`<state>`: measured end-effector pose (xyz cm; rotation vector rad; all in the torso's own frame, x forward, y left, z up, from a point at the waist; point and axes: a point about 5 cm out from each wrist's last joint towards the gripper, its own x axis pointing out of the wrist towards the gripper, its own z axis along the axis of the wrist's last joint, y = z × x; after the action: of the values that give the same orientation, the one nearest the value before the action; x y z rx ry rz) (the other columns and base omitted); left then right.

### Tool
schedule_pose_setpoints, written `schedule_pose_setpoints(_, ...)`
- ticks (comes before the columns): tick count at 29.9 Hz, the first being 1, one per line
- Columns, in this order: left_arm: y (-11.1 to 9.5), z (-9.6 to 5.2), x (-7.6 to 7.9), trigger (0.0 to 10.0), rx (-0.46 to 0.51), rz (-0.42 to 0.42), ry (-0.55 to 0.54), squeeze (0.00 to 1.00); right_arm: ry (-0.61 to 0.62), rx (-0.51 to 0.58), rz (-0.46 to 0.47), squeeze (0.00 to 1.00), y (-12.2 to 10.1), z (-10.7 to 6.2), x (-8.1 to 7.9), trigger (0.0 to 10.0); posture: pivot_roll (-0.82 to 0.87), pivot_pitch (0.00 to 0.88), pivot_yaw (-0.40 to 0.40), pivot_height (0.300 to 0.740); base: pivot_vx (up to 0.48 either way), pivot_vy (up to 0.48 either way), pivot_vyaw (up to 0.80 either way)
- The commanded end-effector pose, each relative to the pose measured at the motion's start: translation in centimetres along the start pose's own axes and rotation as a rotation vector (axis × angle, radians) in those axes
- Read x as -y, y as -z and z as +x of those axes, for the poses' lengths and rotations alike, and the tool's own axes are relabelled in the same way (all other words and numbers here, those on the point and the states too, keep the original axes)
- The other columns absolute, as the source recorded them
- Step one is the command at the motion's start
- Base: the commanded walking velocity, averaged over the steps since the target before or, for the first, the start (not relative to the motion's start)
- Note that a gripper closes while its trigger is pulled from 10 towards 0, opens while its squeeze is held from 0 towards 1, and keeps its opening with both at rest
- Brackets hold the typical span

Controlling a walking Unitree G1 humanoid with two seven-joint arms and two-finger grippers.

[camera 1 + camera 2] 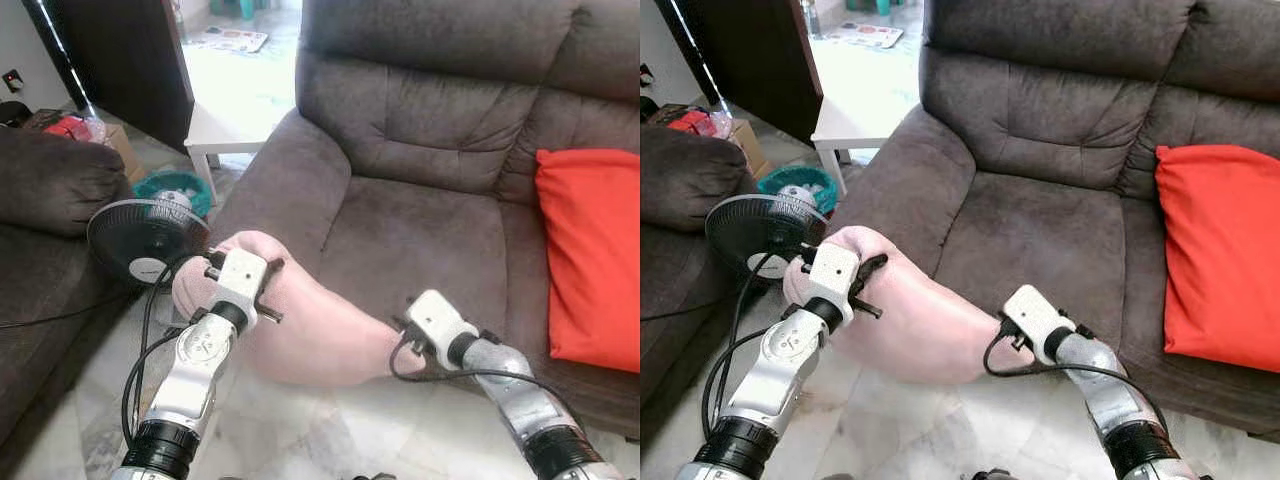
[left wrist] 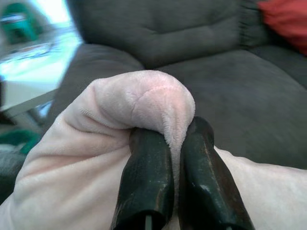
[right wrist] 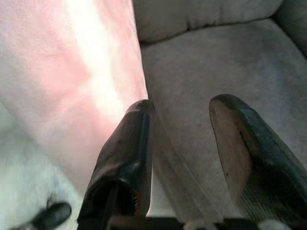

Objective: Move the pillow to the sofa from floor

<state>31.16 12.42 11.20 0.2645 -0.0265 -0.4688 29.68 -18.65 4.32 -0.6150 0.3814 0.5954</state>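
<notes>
Left gripper (image 2: 175, 143) pinches a fold of the pink plush pillow (image 1: 310, 330) between nearly closed fingers (image 2: 148, 177); right gripper (image 3: 184, 143) stands wide apart, one finger (image 3: 127, 143) against the pillow's edge and nothing between the two.

Dark grey sofa (image 1: 420, 230) — fills the scene from 12 to 3 o'clock; its seat cushion (image 1: 420, 240) lies bare just beyond the pillow. Red cushion (image 1: 590, 255) occupies the seat at 3 o'clock. A second dark sofa's arm (image 1: 50, 180) sits at 9 o'clock, a black floor fan (image 1: 145, 238) beside it at 10 o'clock, a white side table (image 1: 215, 130) at 11 o'clock.

Pillow — centre of the head view, lifted clear of the pale tiled floor (image 1: 330, 430), its far edge against the sofa's front and armrest (image 1: 290, 180), not yet on the seat.

Step in hand, as judged: carry the pillow up and forward onto the seat. The single pinch holds only a fold, so soft plush may slip; the right gripper would do well to support or close on the near edge. Raise the sagging middle above the seat's front lip, aim for the bare seat toward 12 o'clock, short of the red cushion, and release only once the pillow's weight rests on the seat.
</notes>
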Motion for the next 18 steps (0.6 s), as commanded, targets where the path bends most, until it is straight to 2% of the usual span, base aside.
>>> schedule_pose_setpoints(1, -3.6, 0.8, -0.2, 10.0, 0.137, 0.06, 0.066, 0.0, -0.036, -0.034, -0.039, 0.0, 0.3, -0.2, 0.1, 10.0, 0.12, 0.055, -0.026, 0.74, 0.0, 0.0, 0.0)
schedule_pose_setpoints(5, -3.6, 0.8, 0.1, 10.0, 0.114, 0.102, 0.138, 0.0, -0.105, -0.047, -0.068, 0.0, 0.7, -0.4, -0.4, 10.0, 0.12, 0.063, -0.021, 0.74, 0.0, 0.0, 0.0)
schedule_pose_setpoints(8, -3.6, 0.8, 0.4, 10.0, 0.103, 0.12, 0.187, 0.0, -0.107, -0.119, -0.114, 0.0, 1.7, -0.6, -0.5, 10.0, 0.12, 0.071, -0.018, 0.74, 0.0, 0.0, 0.0)
schedule_pose_setpoints(14, -3.7, 0.8, 0.5, 10.0, 0.101, 0.133, 0.2, 0.0, -0.164, -0.188, -0.113, 0.0, 3.0, -1.1, -1.1, 10.0, 0.12, 0.078, -0.016, 0.74, 0.0, 0.0, 0.0)
schedule_pose_setpoints(15, -3.8, 0.9, 0.5, 10.0, 0.101, 0.137, 0.202, 0.0, -0.158, -0.203, -0.105, 0.12, 3.2, -1.2, -1.0, 10.0, 0.12, 0.08, -0.016, 0.74, 0.0, 0.0, 0.0)
schedule_pose_setpoints(16, -3.8, 0.9, 0.5, 10.0, 0.101, 0.137, 0.202, 0.0, -0.158, -0.203, -0.105, 0.12, 3.2, -1.2, -1.0, 10.0, 0.12, 0.08, -0.016, 0.74, 0.0, 0.0, 0.0)
schedule_pose_setpoints(17, -3.7, 0.9, 0.6, 10.0, 0.099, 0.141, 0.208, 0.0, -0.125, -0.223, -0.093, 0.95, 3.3, -1.4, -0.5, 10.0, 0.12, 0.082, -0.015, 0.74, 0.0, 0.0, 0.0)
schedule_pose_setpoints(18, -3.6, 0.9, 0.7, 10.0, 0.096, 0.148, 0.211, 0.0, -0.117, -0.228, -0.082, 1.0, 3.3, -1.5, -0.3, 10.0, 0.12, 0.082, -0.015, 0.74, 0.0, 0.0, 0.0)
